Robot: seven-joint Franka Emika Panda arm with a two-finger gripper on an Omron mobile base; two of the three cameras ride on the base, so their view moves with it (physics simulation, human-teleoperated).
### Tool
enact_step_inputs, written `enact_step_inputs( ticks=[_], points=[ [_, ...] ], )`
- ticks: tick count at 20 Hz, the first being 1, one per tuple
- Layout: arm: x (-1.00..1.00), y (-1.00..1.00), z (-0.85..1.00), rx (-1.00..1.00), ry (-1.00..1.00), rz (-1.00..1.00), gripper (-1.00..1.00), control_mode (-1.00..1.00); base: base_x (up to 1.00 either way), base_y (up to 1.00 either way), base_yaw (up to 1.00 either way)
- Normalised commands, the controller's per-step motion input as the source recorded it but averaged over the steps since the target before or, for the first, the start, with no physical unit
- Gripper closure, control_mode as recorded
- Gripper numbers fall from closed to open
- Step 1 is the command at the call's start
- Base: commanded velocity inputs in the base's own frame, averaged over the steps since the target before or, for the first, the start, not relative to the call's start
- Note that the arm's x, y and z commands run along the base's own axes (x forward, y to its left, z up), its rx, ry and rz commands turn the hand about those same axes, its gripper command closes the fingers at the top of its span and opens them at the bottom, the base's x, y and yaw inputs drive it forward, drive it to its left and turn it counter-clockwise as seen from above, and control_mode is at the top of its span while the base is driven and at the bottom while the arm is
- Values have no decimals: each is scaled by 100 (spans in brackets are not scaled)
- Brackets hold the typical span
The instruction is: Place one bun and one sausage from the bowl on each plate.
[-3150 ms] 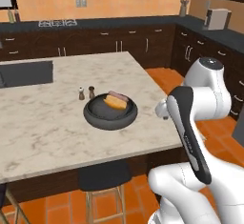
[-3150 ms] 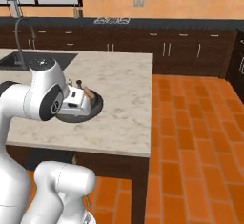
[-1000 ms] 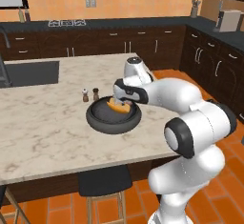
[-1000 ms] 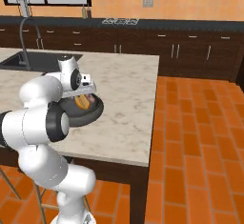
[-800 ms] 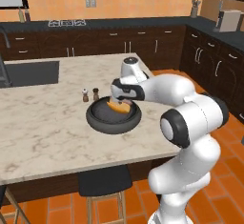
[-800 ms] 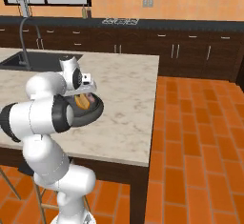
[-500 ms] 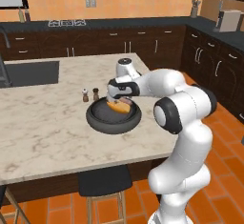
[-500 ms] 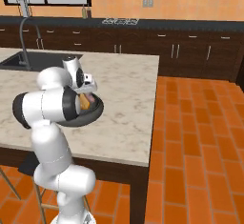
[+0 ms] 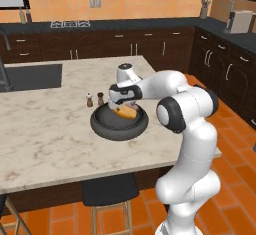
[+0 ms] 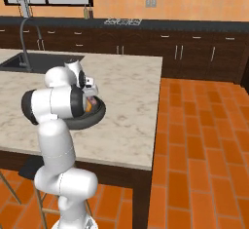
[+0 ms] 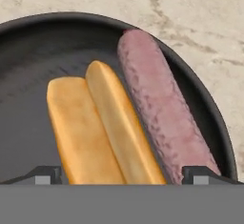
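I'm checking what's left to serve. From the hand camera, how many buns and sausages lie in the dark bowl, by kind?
Buns: 1, split lengthwise
Sausages: 1, the pale pink sausage beside it
Total in the bowl: 2

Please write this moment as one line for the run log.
hand: open, low over bowl | in bowl: one bun split lengthwise, pink sausage beside it | nothing held | plates: none in view

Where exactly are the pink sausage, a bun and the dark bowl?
pink sausage [image 11: 159,118], hand view, mid-length.
bun [image 11: 83,132], hand view, middle of its top.
bowl [image 9: 107,129], left base view, near rim.
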Motion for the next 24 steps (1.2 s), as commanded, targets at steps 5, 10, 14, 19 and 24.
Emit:
enact_step_inputs(
  ticks=[5, 10, 14, 19, 24],
  points=[
    [0, -3, 0, -4, 14, 11, -100, -100, 0, 0, 0],
    [-4, -3, -1, -3, 8, 17, -100, -100, 0, 0, 0],
    [-3, 0, 25, 0, -1, 7, -100, -100, 0, 0, 0],
    [-46, 0, -2, 0, 1, 2, -100, -100, 0, 0, 0],
    [14, -4, -49, 0, -2, 0, -100, -100, 0, 0, 0]
  ],
)
